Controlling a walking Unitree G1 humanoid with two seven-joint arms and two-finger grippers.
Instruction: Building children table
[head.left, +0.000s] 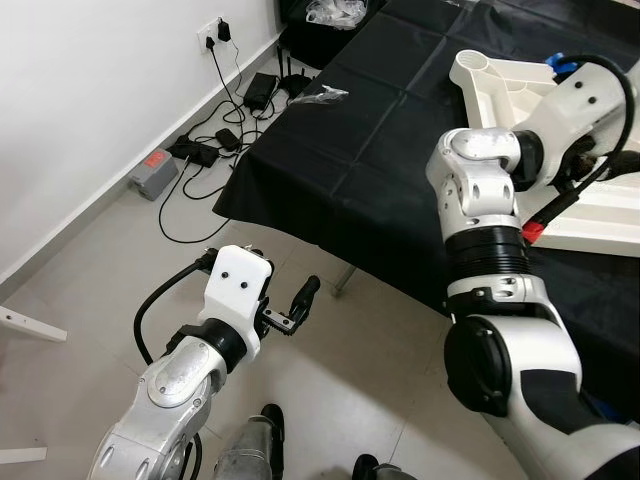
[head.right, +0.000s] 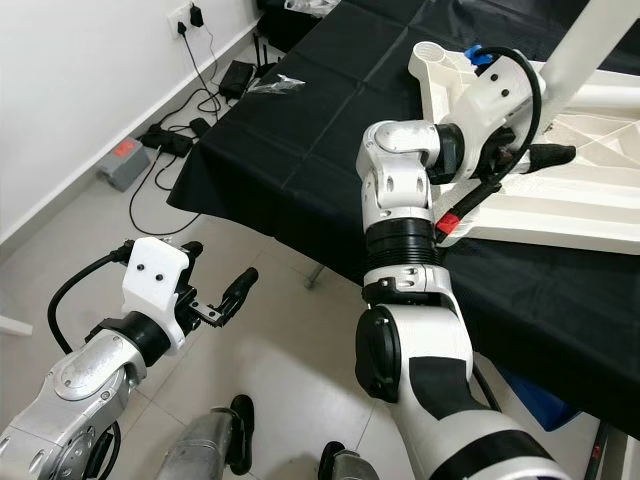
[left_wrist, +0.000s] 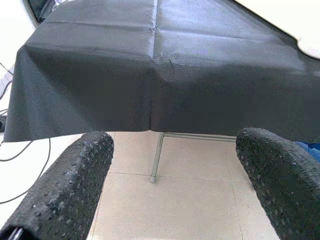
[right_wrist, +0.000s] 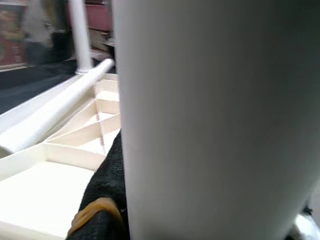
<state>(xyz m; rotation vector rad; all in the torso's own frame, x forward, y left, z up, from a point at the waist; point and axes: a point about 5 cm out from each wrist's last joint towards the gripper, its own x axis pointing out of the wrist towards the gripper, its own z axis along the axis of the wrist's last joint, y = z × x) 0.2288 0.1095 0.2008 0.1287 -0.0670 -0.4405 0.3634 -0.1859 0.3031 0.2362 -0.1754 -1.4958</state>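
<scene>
A tabletop (head.left: 400, 130) covered with a black cloth stands on a floor (head.left: 330, 380) of pale tiles, next to a white wall (head.left: 90, 90). On the tabletop lies the white children table top (head.right: 560, 190), turned upside down so that its ribs show, and it reaches toward the far corner of the tabletop. A white table leg (head.right: 590, 45) rises slanted from this part. The right end effector (head.right: 545, 155) is over the white part, close beside the leg; in the right wrist view the white leg (right_wrist: 215, 120) stands very near in front of one black finger (right_wrist: 107, 185), but I cannot tell if the fingers are pressed on it or spread. A small clear plastic bag (head.left: 322, 95) lies on the cloth near the tabletop edge that faces the wall. Between the tabletop and the wall, on the floor, there are black cables and adapters (head.left: 215, 140), a grey box with a red label (head.left: 153, 172), and a wall socket (head.left: 213, 32) with a plug. The left end effector (head.left: 285, 305) is low in front of the tabletop's near edge, over the free floor, with its fingers (left_wrist: 60, 195) spread wide and holding nothing. Under the cloth edge a thin metal leg (left_wrist: 157, 157) of the tabletop goes down to the tiles.
</scene>
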